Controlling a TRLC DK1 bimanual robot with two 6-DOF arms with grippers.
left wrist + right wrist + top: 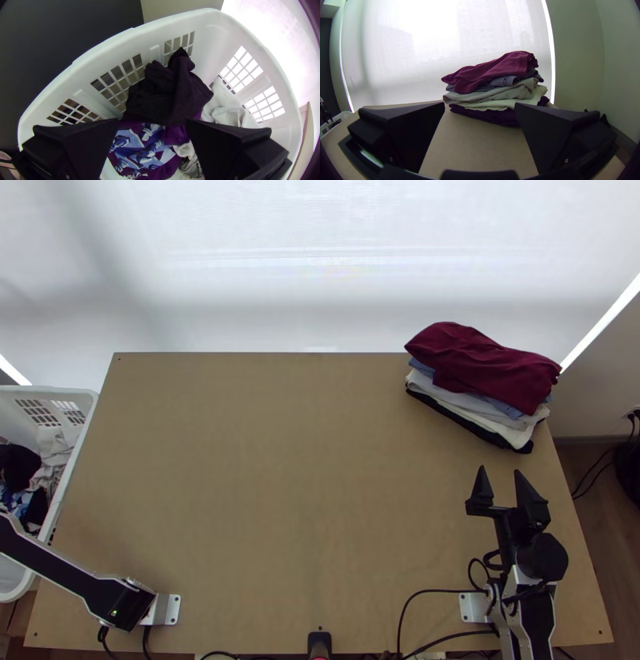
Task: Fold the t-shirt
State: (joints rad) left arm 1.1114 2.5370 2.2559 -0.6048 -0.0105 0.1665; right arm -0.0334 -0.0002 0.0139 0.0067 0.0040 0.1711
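The left gripper (152, 120) is over the white laundry basket (76, 394) beside the worktop's left edge, its two fingers standing open and well apart. In the left wrist view, a bunched dark garment (160, 93) lies ahead of the fingertips, against a patterned garment (143, 146) in blue, white and purple. A pale garment (226, 106) lies crumpled near the basket's wall, and a grey cloth (191, 166) shows between the fingers, lower in the basket. Whether the fingers touch any of the cloth cannot be told.

The right gripper (500, 470) is over the right part of the worktop (280, 500), its fingers also open, with a gap between their tips. It points toward a stack of folded garments at the worktop's far right corner and is apart from it.

On top of that stack lies a maroon garment (480, 364), folded and creased, one end drooping over the layers below. Beneath it come a blue garment (503, 81), a light grey garment (486, 95), a cream garment (503, 103) and, at the bottom, a dark purple garment (486, 115).

Which garment is the t-shirt cannot be told; garments lie both in the basket and on the stack.
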